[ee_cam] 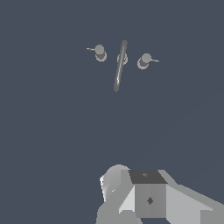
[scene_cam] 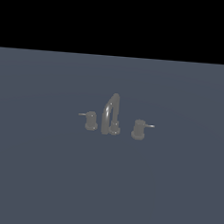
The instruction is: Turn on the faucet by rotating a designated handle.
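The faucet (scene_cam: 111, 115) is a small dull-grey metal set standing on the flat blue-grey surface, with a tall arched spout in the middle. The handle (scene_cam: 91, 121) is the slimmer knob on the exterior view's left, its thin lever pointing left. Seen from above in the wrist view, the faucet's spout (ee_cam: 120, 65) is a long bar with the handle (ee_cam: 100, 52) beside it. A pale grey blocky part of my arm or gripper (ee_cam: 146, 194) shows in the wrist view, far from the faucet. I cannot make out separate fingers, and nothing is held.
The wider twin knob (scene_cam: 139, 129) stands on the other side of the spout, its lever pointing to the exterior view's right; it also shows in the wrist view (ee_cam: 144, 61). The blue-grey surface (scene_cam: 42, 175) spreads around the faucet. My arm does not show in the exterior view.
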{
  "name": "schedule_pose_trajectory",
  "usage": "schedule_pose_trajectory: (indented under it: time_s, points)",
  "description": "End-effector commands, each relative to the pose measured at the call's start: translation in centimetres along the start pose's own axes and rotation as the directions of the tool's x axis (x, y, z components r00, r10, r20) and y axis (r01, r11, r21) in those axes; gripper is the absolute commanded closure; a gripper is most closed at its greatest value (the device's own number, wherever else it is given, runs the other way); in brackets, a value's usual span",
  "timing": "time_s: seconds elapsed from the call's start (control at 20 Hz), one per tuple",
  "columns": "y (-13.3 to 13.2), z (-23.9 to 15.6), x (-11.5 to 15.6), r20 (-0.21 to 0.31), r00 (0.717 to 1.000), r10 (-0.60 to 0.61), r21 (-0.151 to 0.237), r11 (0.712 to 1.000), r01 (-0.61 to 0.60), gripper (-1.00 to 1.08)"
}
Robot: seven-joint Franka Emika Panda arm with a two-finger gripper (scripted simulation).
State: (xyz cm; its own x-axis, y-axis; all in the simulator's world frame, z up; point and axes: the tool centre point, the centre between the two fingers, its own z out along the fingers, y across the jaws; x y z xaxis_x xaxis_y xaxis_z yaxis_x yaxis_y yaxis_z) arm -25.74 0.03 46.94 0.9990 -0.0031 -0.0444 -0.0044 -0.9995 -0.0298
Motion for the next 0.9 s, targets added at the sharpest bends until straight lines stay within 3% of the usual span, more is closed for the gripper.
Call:
schedule_pose_trajectory:
  time_s: [0.0, 0.45, 0.85]
  points:
    - [0.0, 0.0, 0.0, 0.000, 1.000, 0.000, 0.000, 1.000, 0.000, 1.08]
    - [-0.9, 1.0, 0.3, -0.001, 0.999, 0.043, 0.001, 0.999, -0.043, 1.08]
    - [-3.0, 3.6, 1.4, -0.004, 0.988, 0.153, 0.002, 0.988, -0.153, 1.08]
